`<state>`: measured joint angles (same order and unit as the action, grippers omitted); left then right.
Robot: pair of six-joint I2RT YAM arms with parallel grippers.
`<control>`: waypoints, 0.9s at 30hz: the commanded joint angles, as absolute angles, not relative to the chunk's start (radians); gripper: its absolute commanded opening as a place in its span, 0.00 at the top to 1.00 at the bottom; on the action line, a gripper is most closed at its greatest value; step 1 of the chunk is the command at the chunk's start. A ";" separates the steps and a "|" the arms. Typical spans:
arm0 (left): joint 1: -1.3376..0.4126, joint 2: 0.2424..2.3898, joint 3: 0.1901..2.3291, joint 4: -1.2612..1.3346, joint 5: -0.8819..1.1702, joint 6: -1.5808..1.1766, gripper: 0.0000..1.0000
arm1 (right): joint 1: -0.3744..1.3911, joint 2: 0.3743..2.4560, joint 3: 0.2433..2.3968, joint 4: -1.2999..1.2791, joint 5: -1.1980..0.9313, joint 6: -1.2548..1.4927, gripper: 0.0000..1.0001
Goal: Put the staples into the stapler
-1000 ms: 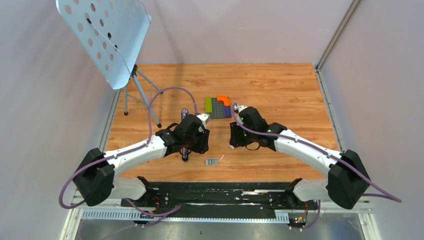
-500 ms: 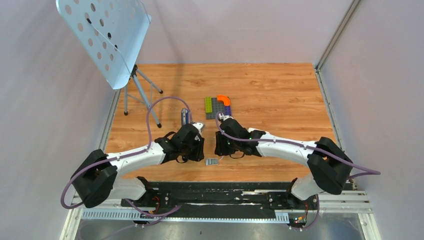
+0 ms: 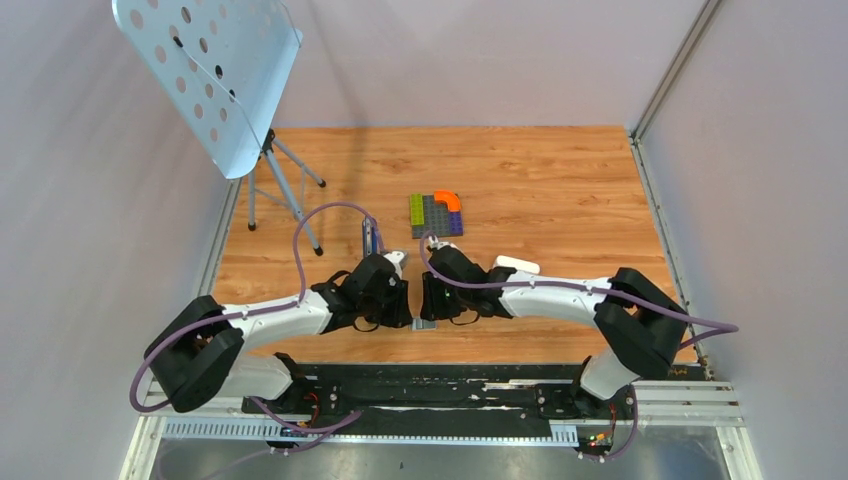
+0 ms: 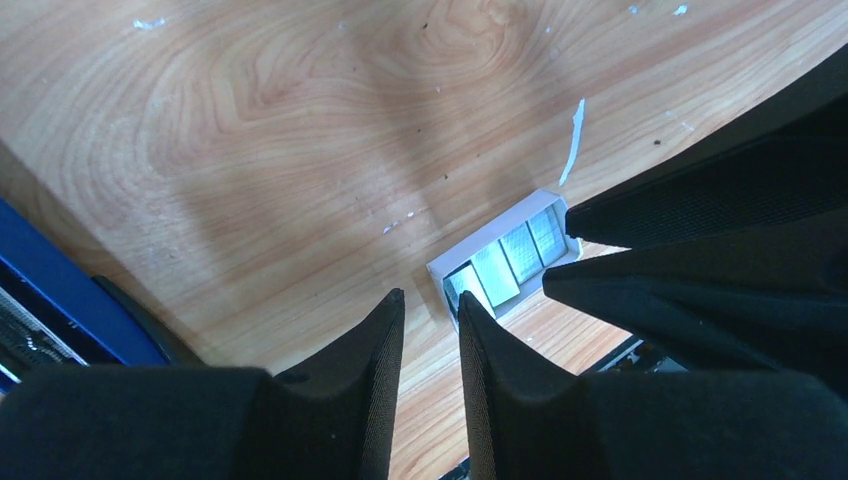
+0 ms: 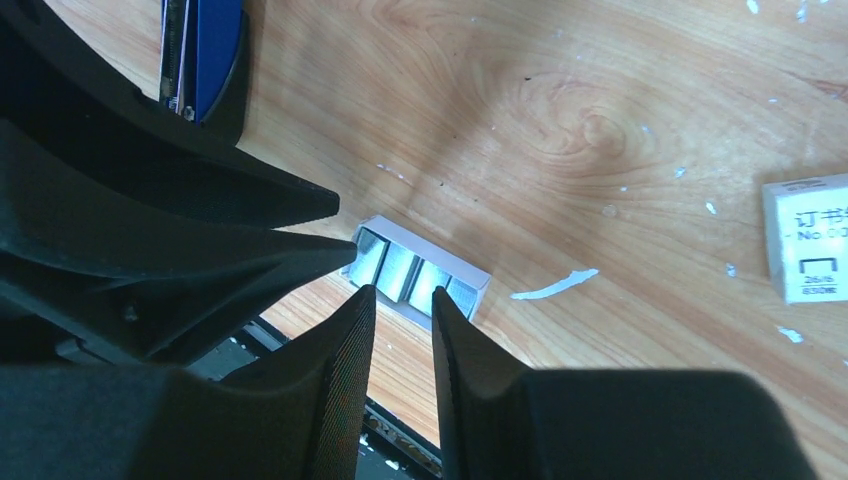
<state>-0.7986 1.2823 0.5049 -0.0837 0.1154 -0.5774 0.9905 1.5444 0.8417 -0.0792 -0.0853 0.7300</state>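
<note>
I'm hovering L claw (image 4: 430,300) & R claw (image 5: 403,293) tips right at the staples (image 4: 505,262) on the table (image 4: 300,120), both w/ jaws standing slightly apart, gripping nothing.

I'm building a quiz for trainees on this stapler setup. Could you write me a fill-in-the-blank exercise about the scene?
1. The left gripper and the right gripper both point at an open tray holding strips of ____.
2. The stapler lying on the table has a ____ body.
3. In the right wrist view, the printed white box lies to the ____ of the tray.
Missing words: staples; blue; right.
</note>
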 commanded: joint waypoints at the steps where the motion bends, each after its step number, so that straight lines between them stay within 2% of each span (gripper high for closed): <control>1: -0.796 1.291 0.470 -0.014 0.145 -0.609 0.72 | 1.022 1.571 0.850 -0.071 -0.077 0.759 0.70; 18: -0.796 1.299 0.431 0.062 0.161 -0.640 0.74 | 1.043 1.643 0.882 -0.064 -0.067 0.764 0.71; 27: -0.796 1.305 0.429 0.072 0.169 -0.644 0.80 | 1.044 1.655 0.874 -0.029 -0.077 0.767 0.73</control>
